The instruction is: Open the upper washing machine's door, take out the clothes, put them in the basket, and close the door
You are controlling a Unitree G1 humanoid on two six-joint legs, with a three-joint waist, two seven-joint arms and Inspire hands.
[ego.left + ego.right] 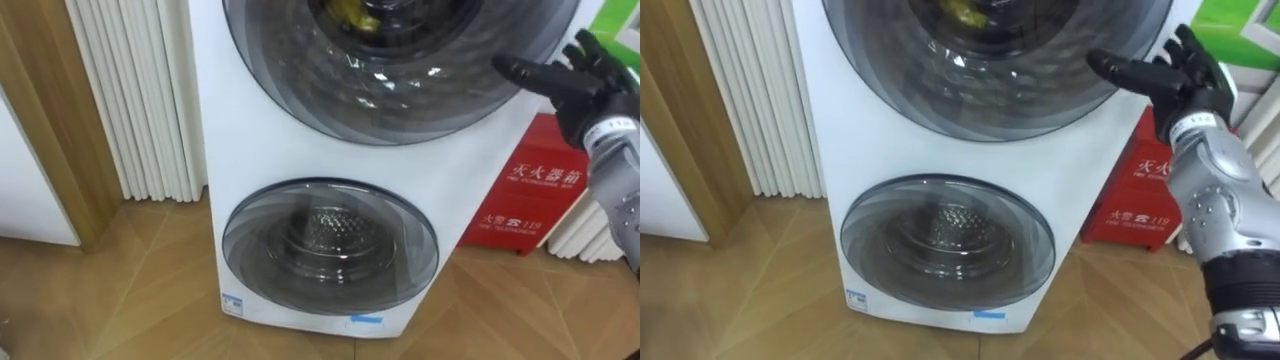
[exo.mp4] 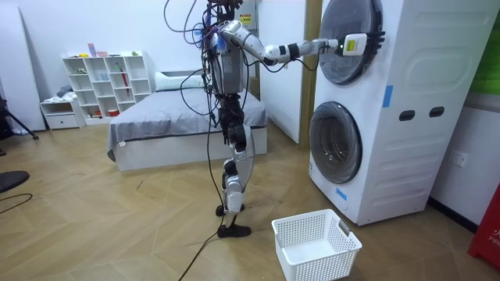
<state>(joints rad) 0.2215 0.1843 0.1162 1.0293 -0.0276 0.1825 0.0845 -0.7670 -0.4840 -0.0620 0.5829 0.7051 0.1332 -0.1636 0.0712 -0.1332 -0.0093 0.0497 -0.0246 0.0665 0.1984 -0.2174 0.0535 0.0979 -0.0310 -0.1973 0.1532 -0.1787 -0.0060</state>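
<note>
Right eye view: right hand (image 1: 1185, 82) at the upper round dark-glass washer door (image 1: 990, 95).
Fingers are spread straight and hold nothing. The yellowish clothing (image 1: 960, 12) lies to the hand's left, behind the door glass.

One washing machine (image 2: 422, 94) has two round doors, upper door (image 1: 400, 90) and lower door (image 1: 330, 245). One white basket (image 2: 320, 261) lies before it, one red box (image 1: 525, 190) beside it.

My black right hand (image 1: 1180, 75) is beside the smoky grey upper door (image 1: 990, 80) of the white washing machine (image 1: 835, 150). Below my hand is a red box (image 1: 1135, 205).
</note>
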